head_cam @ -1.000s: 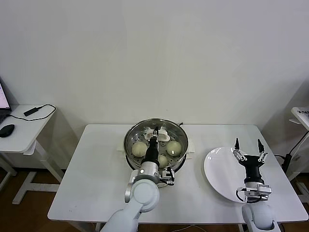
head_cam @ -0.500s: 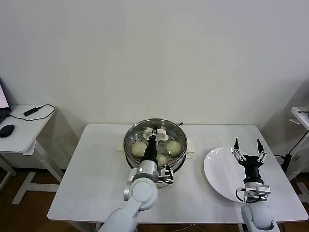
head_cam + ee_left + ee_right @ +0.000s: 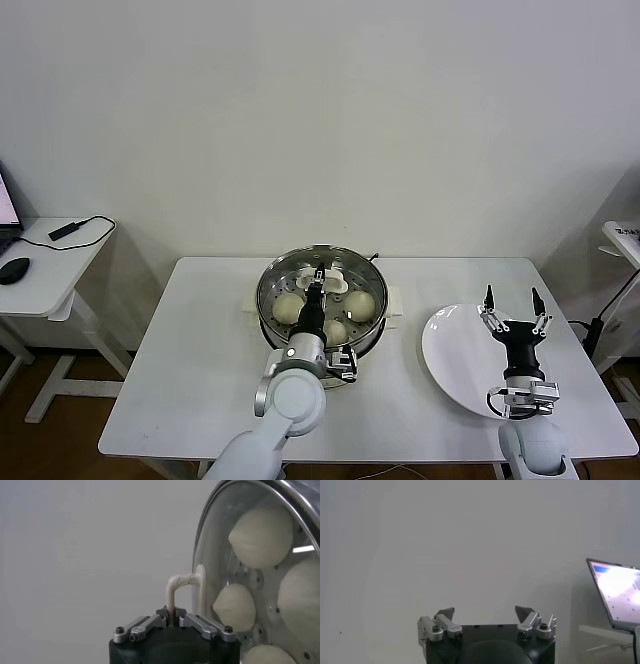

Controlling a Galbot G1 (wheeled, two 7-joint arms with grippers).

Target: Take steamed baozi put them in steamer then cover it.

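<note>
Your left gripper [image 3: 321,272] sits over the middle of the steamer [image 3: 322,292], its fingers pressed together on the white handle [image 3: 179,584] of the glass cover [image 3: 300,262]. In the left wrist view you see the pads pinching the thin curved handle, with the clear lid just beyond it and the buns showing through the glass. The cover lies over the pot's mouth; whether its rim is fully seated all round you cannot tell.

The steamer stands at the back centre of the white table [image 3: 200,370], at 12 o'clock from the robot. Inside it you can see three steamed baozi [image 3: 288,306] through the lid in the head view: one at 9 o'clock of the pot, one at 3 o'clock and one at 6 o'clock, partly behind the arm. The wrist view shows four buns on the perforated tray.

Your right gripper [image 3: 511,297] hangs above the white plate [image 3: 455,355] at the table's 3 o'clock side, fingers spread wide and holding nothing.
</note>
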